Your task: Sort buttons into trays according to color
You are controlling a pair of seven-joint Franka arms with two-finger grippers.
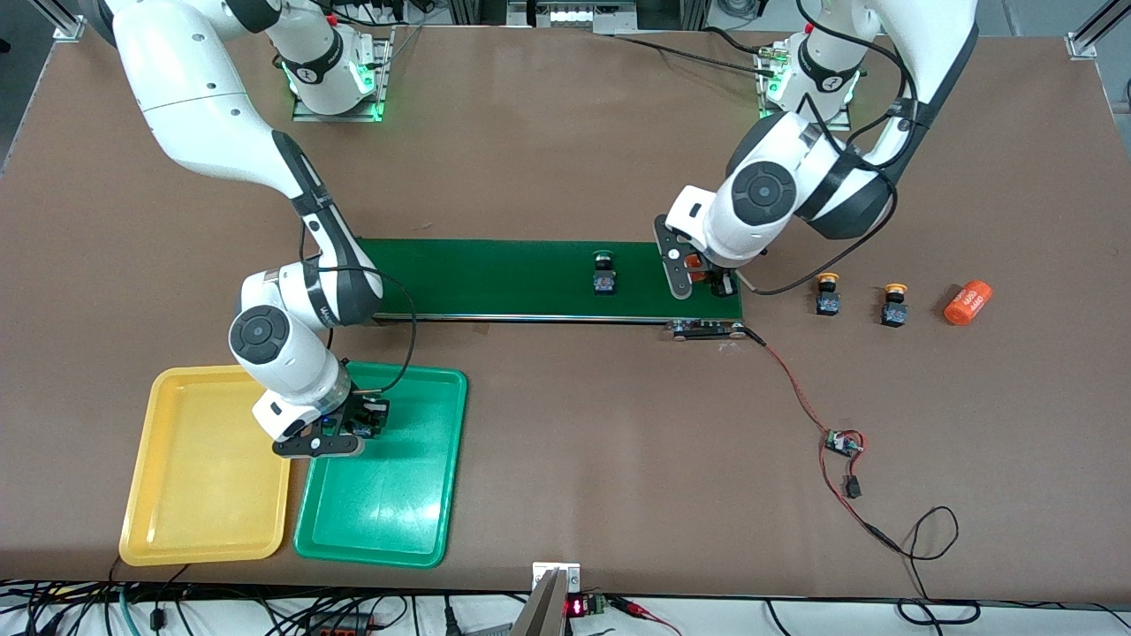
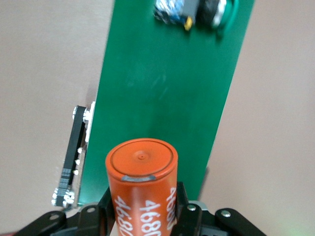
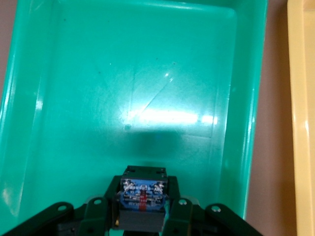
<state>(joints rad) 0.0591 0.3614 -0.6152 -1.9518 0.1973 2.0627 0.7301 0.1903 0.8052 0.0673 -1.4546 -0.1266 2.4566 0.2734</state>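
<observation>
Gripping an orange cylinder (image 2: 141, 187) (marked "4680"), left hand (image 2: 142, 216).

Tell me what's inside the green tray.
Nothing lies in the green tray; its floor looks bare. The right hand holds a button above it, hiding a small patch beneath.

A brown table (image 1: 565, 132) carries a long green conveyor belt (image 1: 495, 278) across its middle. Nearer the front camera lie a yellow tray (image 1: 177, 521) and a green tray (image 1: 398, 512), side by side. Toward the left arm's end stand two yellow-capped buttons (image 1: 828, 295) and an orange cylinder (image 1: 967, 303) lies.
</observation>
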